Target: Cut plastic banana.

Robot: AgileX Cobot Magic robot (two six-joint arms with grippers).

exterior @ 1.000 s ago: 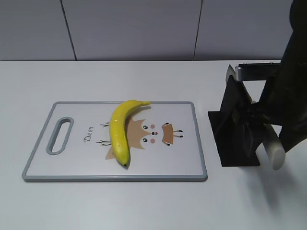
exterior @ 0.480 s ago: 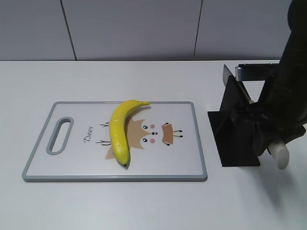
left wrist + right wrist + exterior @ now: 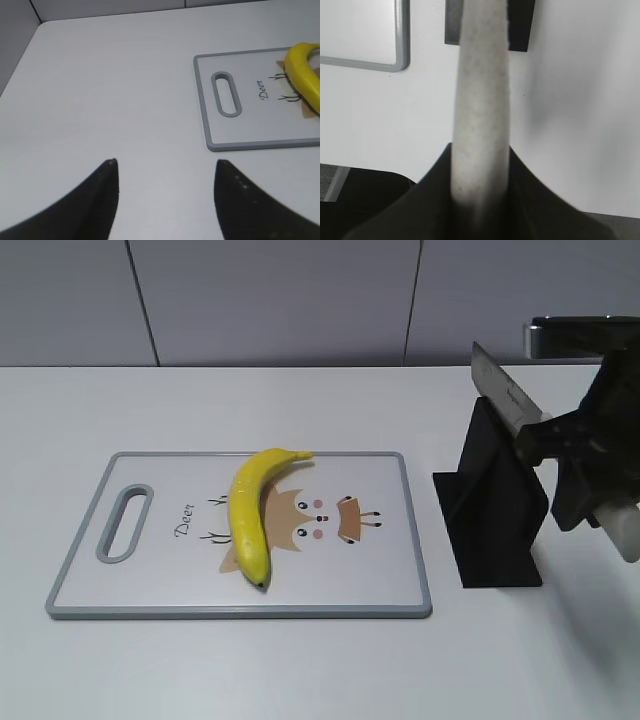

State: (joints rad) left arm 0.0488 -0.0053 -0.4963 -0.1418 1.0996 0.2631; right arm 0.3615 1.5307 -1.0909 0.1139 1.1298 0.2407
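The plastic banana (image 3: pixel 250 512) is glossy yellow and curved. It lies on the grey-rimmed cutting board (image 3: pixel 400 540) with its dark tip toward the front. Part of it shows in the left wrist view (image 3: pixel 305 70). My right gripper (image 3: pixel 585 475) is shut on the pale handle (image 3: pixel 481 100) of a knife (image 3: pixel 505 390). It holds the knife partly raised in the black knife stand (image 3: pixel 495 520), blade pointing up and left. My left gripper (image 3: pixel 165 167) is open and empty over bare table, left of the board's handle slot (image 3: pixel 226 94).
The board (image 3: pixel 205 100) lies mid-table with a deer drawing on it. The knife stand sits to its right. A grey wall panel (image 3: pixel 300 300) runs along the back table edge. A metal bar (image 3: pixel 580 335) shows at the upper right.
My right gripper has lifted the knife a little way up in the stand; the blade now sticks up above it, its lower part still inside. The banana and board have not moved.
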